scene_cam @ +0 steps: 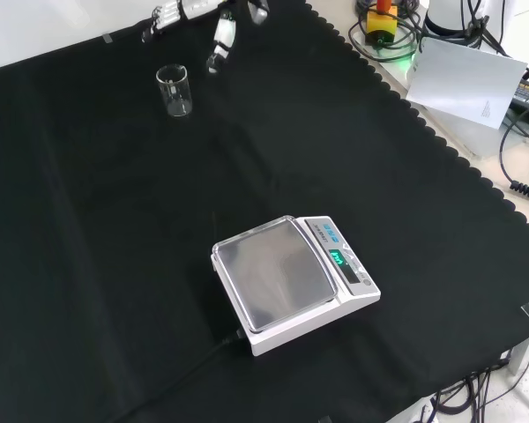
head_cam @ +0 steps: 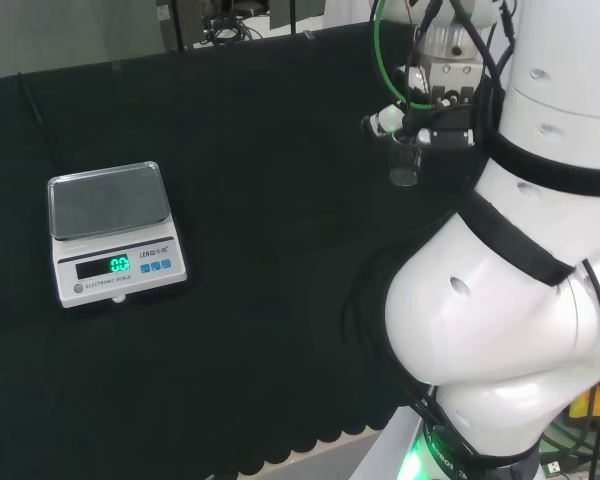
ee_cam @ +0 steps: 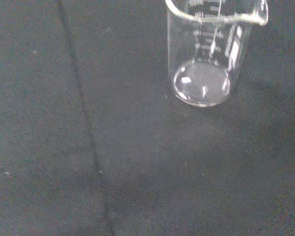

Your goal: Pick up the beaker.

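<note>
Now approaching the glass beaker [scene_cam: 174, 90]

Your hand [scene_cam: 219, 37] hovers just right of it in the front view, fingers relaxed and holding nothing, likely placed for a side grasp.

You have a clear, glossy glass beaker [ee_cam: 206, 54], smooth-walled with bright glints on its base and rim, in the upper right of the wrist view. Under it the black cloth [scene_cam: 88, 264] looks matt and finely woven. At the lower centre of the front view, your scale [scene_cam: 293, 280] has a smooth white plastic body and a dull brushed metal pan
</note>
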You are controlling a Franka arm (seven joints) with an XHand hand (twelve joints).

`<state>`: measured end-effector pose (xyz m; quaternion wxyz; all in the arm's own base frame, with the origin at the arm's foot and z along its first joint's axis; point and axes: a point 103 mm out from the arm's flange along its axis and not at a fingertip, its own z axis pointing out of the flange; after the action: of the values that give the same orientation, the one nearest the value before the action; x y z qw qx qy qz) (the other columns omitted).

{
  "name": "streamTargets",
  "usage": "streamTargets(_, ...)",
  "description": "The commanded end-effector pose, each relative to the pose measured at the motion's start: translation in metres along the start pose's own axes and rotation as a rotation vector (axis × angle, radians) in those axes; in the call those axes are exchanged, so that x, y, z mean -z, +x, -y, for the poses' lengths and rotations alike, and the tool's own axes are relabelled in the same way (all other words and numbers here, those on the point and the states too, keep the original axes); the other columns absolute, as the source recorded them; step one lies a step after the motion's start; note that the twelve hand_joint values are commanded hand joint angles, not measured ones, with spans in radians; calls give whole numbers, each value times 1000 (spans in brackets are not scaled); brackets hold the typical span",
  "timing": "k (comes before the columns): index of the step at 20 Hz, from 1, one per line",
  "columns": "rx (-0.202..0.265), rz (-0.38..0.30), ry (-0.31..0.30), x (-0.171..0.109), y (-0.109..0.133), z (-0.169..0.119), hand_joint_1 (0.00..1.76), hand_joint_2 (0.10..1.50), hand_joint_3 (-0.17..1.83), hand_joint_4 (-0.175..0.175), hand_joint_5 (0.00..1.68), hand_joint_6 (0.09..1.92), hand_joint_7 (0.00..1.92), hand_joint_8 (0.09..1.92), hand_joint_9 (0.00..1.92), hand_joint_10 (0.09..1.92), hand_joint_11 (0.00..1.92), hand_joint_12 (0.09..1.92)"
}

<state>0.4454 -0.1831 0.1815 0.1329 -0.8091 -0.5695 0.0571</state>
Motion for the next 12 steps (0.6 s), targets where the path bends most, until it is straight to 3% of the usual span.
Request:
streamTargets(1, -22, -15, 52, -32, -17, -36, 505, 691, 195, 2, 0, 87, 0, 468, 0, 778, 0, 1306)
streamTargets(12, -74, -3, 74, -33, -46, -77, 497, 695, 181, 4, 0, 87, 0, 429, 0, 742, 0, 1282)
